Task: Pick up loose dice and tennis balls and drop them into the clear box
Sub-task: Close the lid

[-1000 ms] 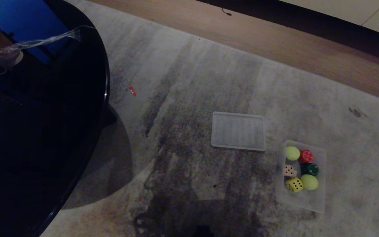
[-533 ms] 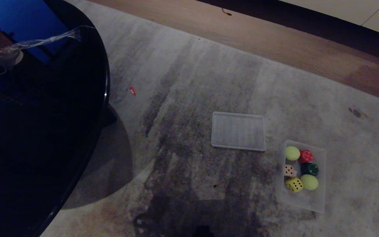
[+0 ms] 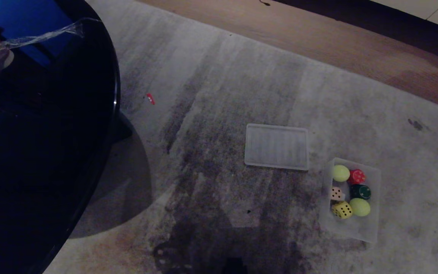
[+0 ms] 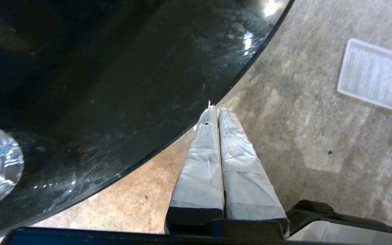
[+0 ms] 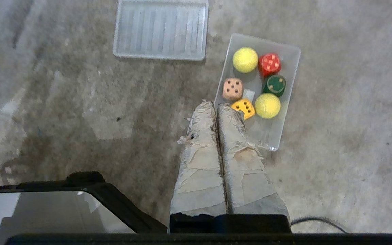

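Observation:
The clear box (image 3: 353,229) (image 5: 268,133) sits on the rug at the right. Inside it lie two yellow-green tennis balls (image 3: 340,172) (image 5: 245,60), a red die (image 3: 356,176) (image 5: 269,63), a beige die (image 3: 336,193) (image 5: 232,88), a yellow die (image 5: 244,108) and a dark green die (image 5: 274,85). No loose die or ball shows on the rug. My right gripper (image 5: 217,104) hangs shut and empty above the box's near corner. My left gripper (image 4: 215,109) is shut and empty over the black table's edge. Neither gripper shows in the head view.
A flat translucent lid (image 3: 276,146) (image 5: 161,29) lies on the rug left of the box. A round black glass table (image 3: 51,133) (image 4: 97,85) fills the left, with crumpled plastic wrap (image 3: 32,38) on it. A small red scrap (image 3: 150,99) lies near the table. Wooden floor (image 3: 318,42) borders the rug.
The whole head view has shifted a little, so the camera moved. The box, its contents and the lid kept their places on the rug.

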